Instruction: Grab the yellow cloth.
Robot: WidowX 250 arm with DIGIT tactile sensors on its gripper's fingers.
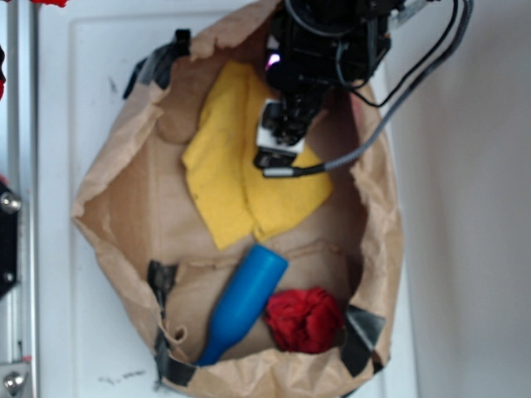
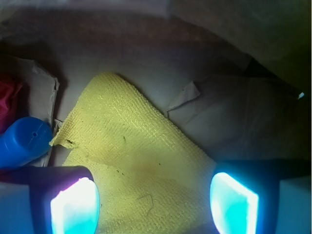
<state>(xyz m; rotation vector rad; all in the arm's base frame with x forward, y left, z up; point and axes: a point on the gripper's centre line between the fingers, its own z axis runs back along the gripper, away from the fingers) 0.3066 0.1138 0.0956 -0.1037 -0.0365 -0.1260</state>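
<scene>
Yellow cloth [image 1: 222, 170] partly under gripper [image 1: 278, 145]

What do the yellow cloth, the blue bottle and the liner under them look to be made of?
Yellow cloth: soft woven fabric, matte; the wrist view shows a waffle-like weave and a frayed edge. Blue bottle: probably plastic, smooth with a slight sheen. Liner: brown kraft paper, creased and dull, looks like an opened bag held with dark tape. The open gripper hovers over the cloth.
</scene>
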